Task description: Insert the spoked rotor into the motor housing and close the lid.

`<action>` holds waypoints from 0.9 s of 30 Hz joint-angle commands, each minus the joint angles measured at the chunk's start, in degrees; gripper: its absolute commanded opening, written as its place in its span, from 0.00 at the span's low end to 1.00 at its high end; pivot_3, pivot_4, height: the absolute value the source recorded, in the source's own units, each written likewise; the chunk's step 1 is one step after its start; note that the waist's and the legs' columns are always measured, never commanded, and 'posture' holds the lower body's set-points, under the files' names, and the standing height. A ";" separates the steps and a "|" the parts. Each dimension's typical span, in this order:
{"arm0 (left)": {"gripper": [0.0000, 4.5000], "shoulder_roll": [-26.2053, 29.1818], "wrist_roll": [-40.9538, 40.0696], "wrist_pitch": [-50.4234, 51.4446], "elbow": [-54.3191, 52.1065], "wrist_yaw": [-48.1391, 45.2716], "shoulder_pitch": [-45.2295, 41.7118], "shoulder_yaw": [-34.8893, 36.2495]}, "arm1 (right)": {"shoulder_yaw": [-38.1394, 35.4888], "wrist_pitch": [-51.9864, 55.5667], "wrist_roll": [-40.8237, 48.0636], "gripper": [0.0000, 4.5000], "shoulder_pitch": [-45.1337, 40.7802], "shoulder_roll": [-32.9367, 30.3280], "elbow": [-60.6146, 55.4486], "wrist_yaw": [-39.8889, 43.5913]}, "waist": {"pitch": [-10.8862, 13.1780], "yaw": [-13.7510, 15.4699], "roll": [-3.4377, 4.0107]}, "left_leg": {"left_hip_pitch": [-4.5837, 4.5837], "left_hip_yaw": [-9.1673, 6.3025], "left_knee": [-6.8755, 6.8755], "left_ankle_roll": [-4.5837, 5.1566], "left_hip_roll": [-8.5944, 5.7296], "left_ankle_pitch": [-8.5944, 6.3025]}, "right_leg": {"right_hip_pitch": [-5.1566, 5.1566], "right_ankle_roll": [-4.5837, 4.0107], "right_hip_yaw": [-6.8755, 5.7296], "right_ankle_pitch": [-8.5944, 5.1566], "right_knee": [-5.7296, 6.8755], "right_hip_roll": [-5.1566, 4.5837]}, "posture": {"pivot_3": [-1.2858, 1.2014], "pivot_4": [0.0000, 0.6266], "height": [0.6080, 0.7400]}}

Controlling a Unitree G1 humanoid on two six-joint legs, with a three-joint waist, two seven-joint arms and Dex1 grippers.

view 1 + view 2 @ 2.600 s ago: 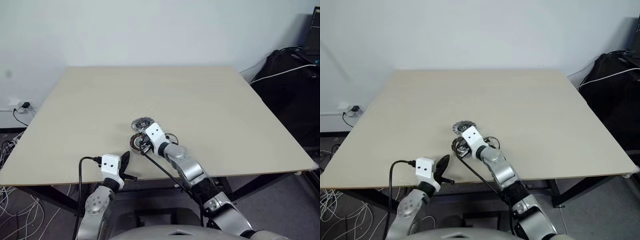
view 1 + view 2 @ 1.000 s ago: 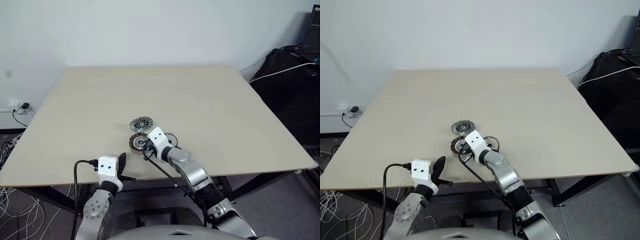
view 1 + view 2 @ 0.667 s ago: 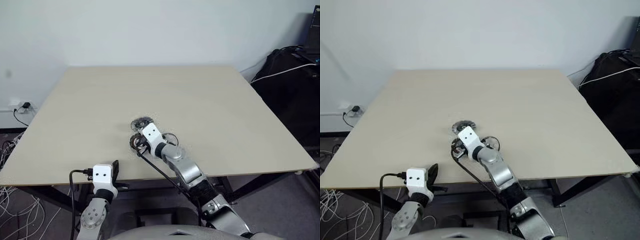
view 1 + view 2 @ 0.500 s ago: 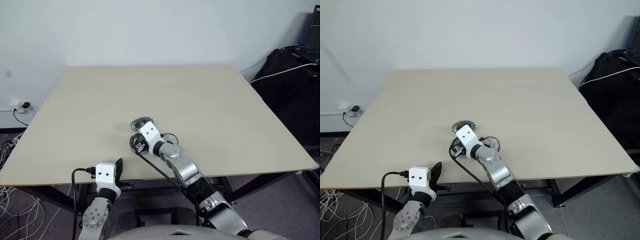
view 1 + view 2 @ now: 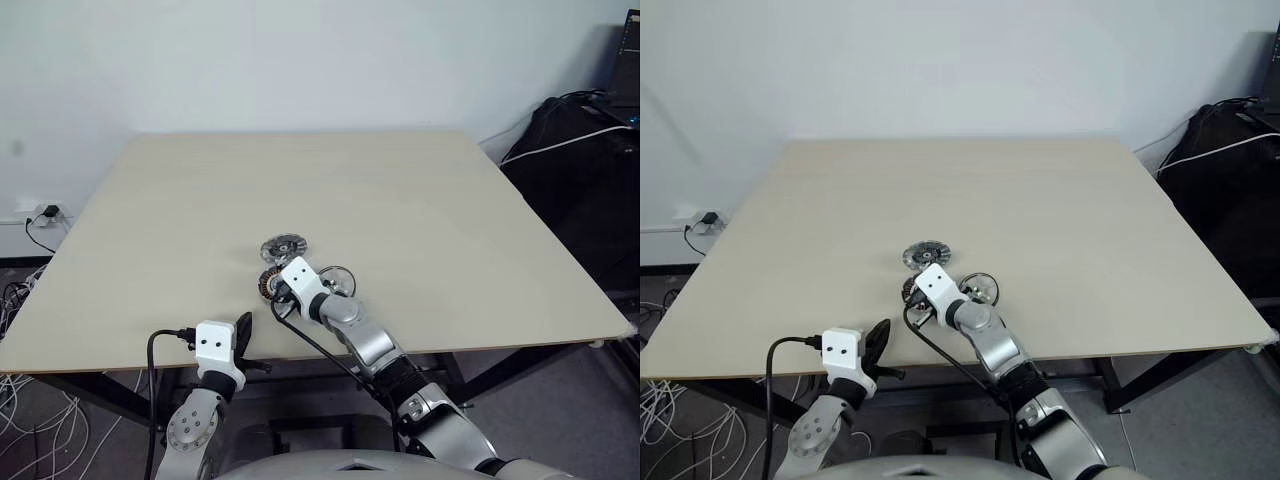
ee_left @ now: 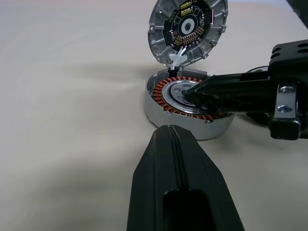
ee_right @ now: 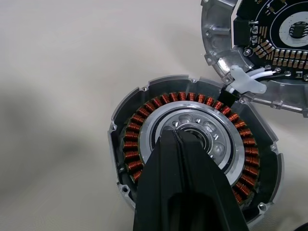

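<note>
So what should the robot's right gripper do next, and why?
Probably lift the right gripper away from the middle of the motor housing and swing it over to the spoked rotor. The gripper is shut with nothing in it, its tips sit at the housing's centre, the rotor lies on the table beside the housing, and the lid stands open.
</note>
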 commanded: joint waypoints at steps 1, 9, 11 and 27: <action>0.00 -0.17 -0.08 0.93 -3.81 -0.06 -0.47 -0.97 | -2.66 -1.60 1.87 0.00 -1.00 0.57 -4.96 -0.34 | 0.01 0.01 0.00 | -0.01 0.00 0.00 0.00 0.00 0.00 | 0.00 0.00 0.00 0.00 0.00 0.00 | 0.52 0.00 1.00; 0.00 -0.19 -0.42 5.13 -7.77 0.45 -0.69 -1.70 | -3.75 -2.05 1.26 0.00 -3.28 0.99 -2.81 -1.46 | 0.01 -0.06 0.01 | -0.05 0.00 0.00 0.00 0.00 0.00 | -0.01 0.00 0.00 0.00 0.00 0.01 | 0.52 0.00 1.00; 0.00 -0.14 -0.47 5.96 -8.72 0.57 -0.50 -1.81 | -3.11 -2.22 0.89 0.00 -3.47 0.99 -1.08 -1.18 | 0.01 -0.09 0.00 | -0.04 0.01 0.00 0.00 0.00 0.00 | 0.00 0.00 0.00 0.00 0.00 0.01 | 0.52 0.00 1.00; 0.00 1.04 -0.73 2.97 -5.34 -0.74 -0.23 -0.89 | -4.39 -2.44 3.40 0.00 0.99 -3.21 -11.02 3.60 | 0.03 0.06 0.05 | -0.07 -0.03 -0.01 0.00 -0.01 0.00 | -0.01 0.00 0.00 0.00 -0.02 0.01 | 0.52 0.00 1.00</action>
